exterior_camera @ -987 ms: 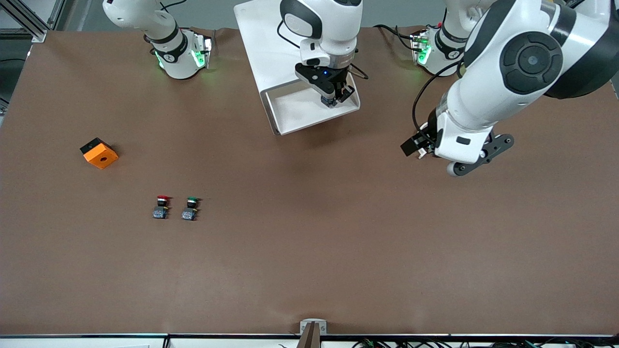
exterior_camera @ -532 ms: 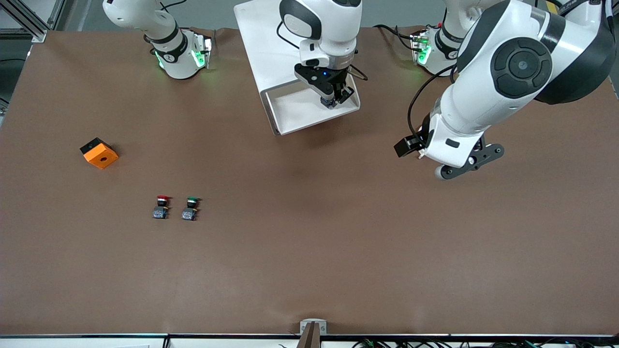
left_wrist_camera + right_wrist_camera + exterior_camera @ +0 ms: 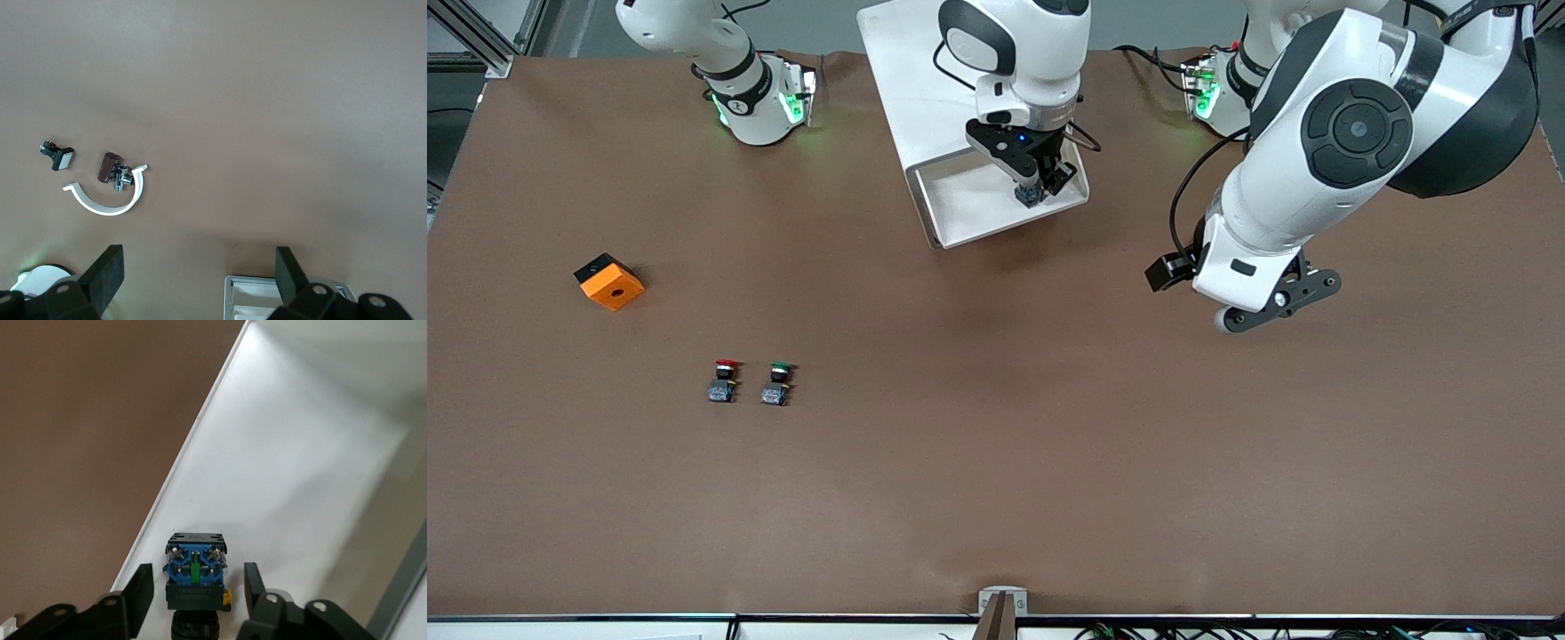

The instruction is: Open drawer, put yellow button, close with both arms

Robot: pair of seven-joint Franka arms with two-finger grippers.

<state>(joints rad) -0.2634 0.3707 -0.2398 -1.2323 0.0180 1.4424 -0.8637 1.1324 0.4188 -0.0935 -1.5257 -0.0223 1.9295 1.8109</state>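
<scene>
Right wrist view: yellow button (image 3: pixel 194 579) base faces outward from the fingers (image 3: pixel 139 599).

A robotics lab is showing here: two white arms (image 3: pixel 1325 151) are working from bases bolted along a brown-covered surface (image 3: pixel 996 462), aluminium framing (image 3: pixel 480 36) is standing at one corner, and cables (image 3: pixel 1227 629) are trailing along the edge.

White drawer (image 3: pixel 960 209), brown table (image 3: pixel 996 444), orange block (image 3: pixel 609 282).

Yellow button's (image 3: pixel 195 577) cap hidden beneath its blue base, left gripper's fingers (image 3: pixel 107 273) cut off at frame edge.
</scene>
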